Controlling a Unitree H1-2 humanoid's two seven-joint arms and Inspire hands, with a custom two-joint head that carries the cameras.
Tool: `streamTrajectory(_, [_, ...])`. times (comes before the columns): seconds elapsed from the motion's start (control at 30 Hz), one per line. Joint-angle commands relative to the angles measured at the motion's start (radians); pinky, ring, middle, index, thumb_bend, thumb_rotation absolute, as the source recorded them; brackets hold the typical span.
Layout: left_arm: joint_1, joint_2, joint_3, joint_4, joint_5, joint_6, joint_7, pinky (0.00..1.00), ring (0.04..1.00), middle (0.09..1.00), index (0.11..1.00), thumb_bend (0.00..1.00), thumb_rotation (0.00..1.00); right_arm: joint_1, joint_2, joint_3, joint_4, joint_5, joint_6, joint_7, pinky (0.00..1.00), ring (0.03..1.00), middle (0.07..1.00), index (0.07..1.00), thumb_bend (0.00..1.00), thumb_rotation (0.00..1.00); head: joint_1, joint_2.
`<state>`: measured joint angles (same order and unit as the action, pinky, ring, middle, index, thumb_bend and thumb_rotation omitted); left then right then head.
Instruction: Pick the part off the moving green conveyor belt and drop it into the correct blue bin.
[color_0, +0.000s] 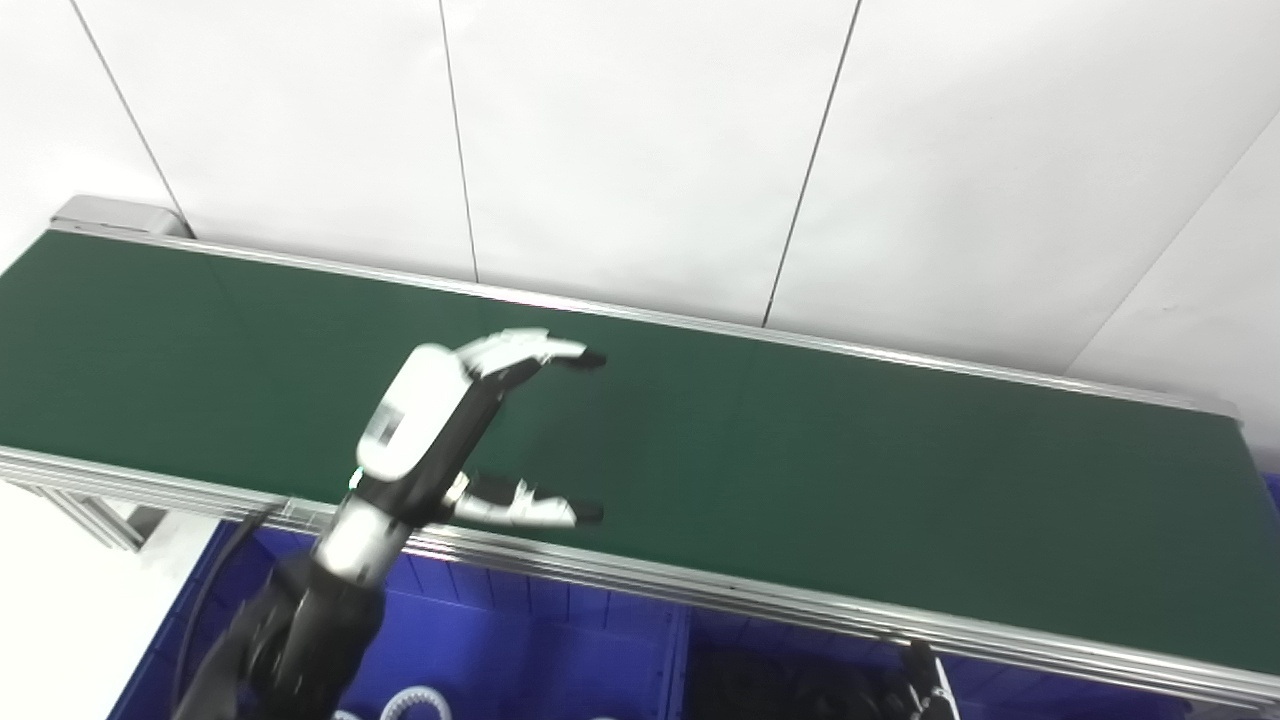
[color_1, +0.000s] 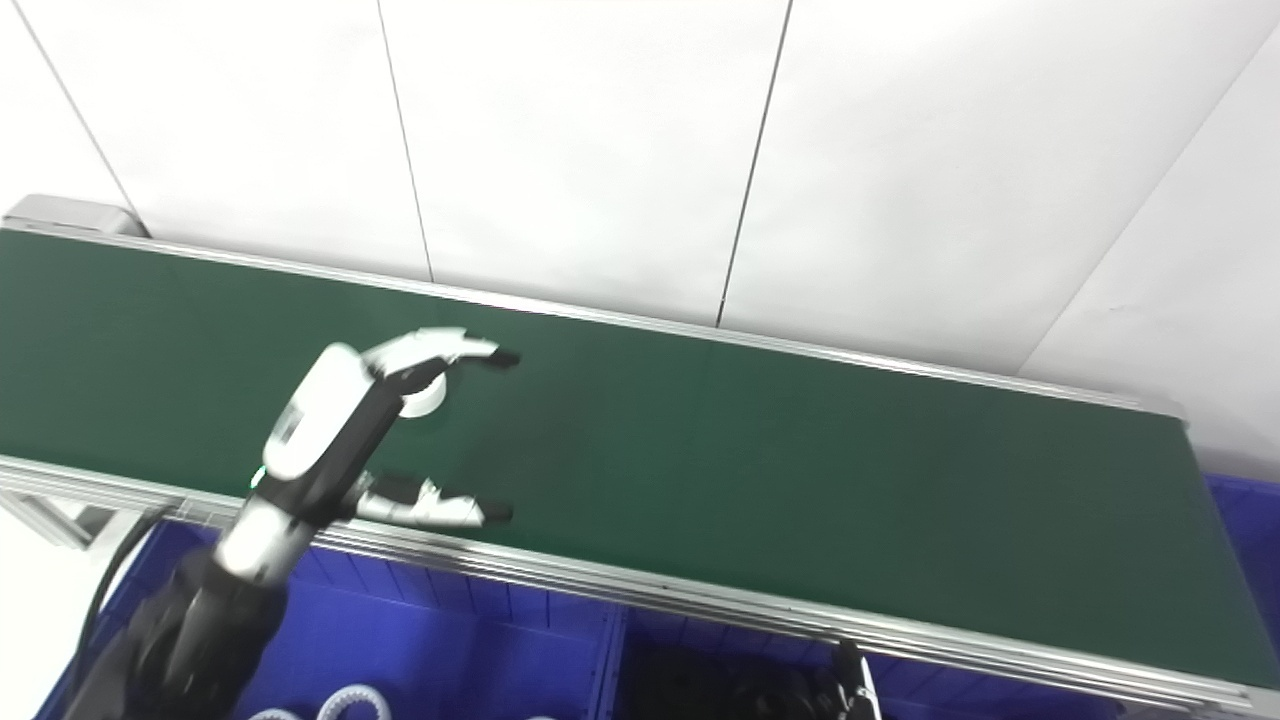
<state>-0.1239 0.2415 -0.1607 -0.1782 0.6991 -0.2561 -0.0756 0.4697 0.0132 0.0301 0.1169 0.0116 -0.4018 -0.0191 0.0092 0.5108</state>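
The green conveyor belt (color_0: 820, 470) runs across the view from upper left to lower right. My left hand (color_0: 470, 430) is open above the belt near its front rail, fingers and thumb spread wide and holding nothing. A small white round part (color_1: 428, 400) lies on the belt just behind the hand's fingers. It shows only in the right eye view and is hidden by the hand in the left eye view. Only a small dark tip (color_0: 925, 685), which may be my right hand, shows at the bottom edge.
Blue bins sit below the belt's front rail (color_0: 700, 585). The left bin (color_0: 520, 620) holds white ring parts (color_1: 350, 705). The right bin (color_0: 1000, 690) holds dark parts (color_0: 790, 685). A white panelled wall stands behind the belt.
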Motion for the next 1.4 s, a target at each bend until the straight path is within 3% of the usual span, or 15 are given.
streamTrajectory(0.0, [-0.093,0.029,-0.012,0.028,0.049,0.037,-0.031,0.8,0.786,0.777,0.738,1.0,0.25,-0.002,0.007,0.002,-0.015,-0.015,-0.055,-0.002,0.92,0.923,0.952,0.959,0.79,1.0,-0.002,0.003])
streamTrajectory(0.27, [-0.322,0.065,-0.068,0.256,0.116,0.065,-0.044,0.78,0.781,0.769,0.718,1.0,0.2,0.005,0.021,0.007,-0.033,-0.03,-0.044,-0.003,0.91,0.92,0.951,0.955,0.79,1.0,-0.023,0.01])
streamTrajectory(0.63, [-0.508,0.063,-0.182,0.604,0.194,0.078,0.048,0.79,0.787,0.772,0.712,1.0,0.21,0.026,0.027,0.024,-0.064,-0.049,-0.039,-0.003,0.89,0.909,0.947,0.956,0.79,1.0,-0.047,0.026])
streamTrajectory(0.73, [-0.566,0.066,-0.223,0.718,0.202,0.099,0.008,0.82,0.8,0.777,0.718,1.0,0.22,0.035,0.029,0.029,-0.076,-0.053,-0.036,-0.004,0.89,0.904,0.943,0.949,0.79,1.0,-0.054,0.033])
streamTrajectory(0.9, [-0.633,0.073,-0.29,0.866,0.19,0.078,-0.046,0.81,0.755,0.725,0.673,1.0,0.23,0.051,0.031,0.036,-0.096,-0.06,-0.031,-0.005,0.87,0.897,0.938,0.949,0.77,1.0,-0.065,0.046])
streamTrajectory(1.03, [-0.663,0.08,-0.355,0.898,0.2,0.112,-0.133,0.83,0.756,0.721,0.646,0.99,0.27,0.063,0.033,0.043,-0.116,-0.066,-0.024,-0.005,0.87,0.894,0.936,0.95,0.78,1.0,-0.073,0.056])
streamTrajectory(1.17, [-0.683,0.079,-0.422,0.915,0.232,0.15,-0.173,0.74,0.693,0.673,0.592,0.99,0.27,0.073,0.036,0.049,-0.13,-0.06,-0.018,-0.003,0.86,0.892,0.936,0.947,0.79,0.99,-0.076,0.064])
streamTrajectory(1.33, [-0.686,0.068,-0.449,0.928,0.208,0.171,-0.177,0.65,0.579,0.567,0.565,1.0,0.25,0.08,0.038,0.054,-0.141,-0.058,-0.015,-0.002,0.86,0.893,0.935,0.95,0.78,0.99,-0.079,0.068])
streamTrajectory(1.37, [-0.68,0.059,-0.443,0.927,0.184,0.177,-0.206,0.65,0.573,0.562,0.564,1.0,0.25,0.083,0.039,0.056,-0.146,-0.059,-0.011,-0.002,0.86,0.893,0.935,0.95,0.78,0.99,-0.084,0.073])
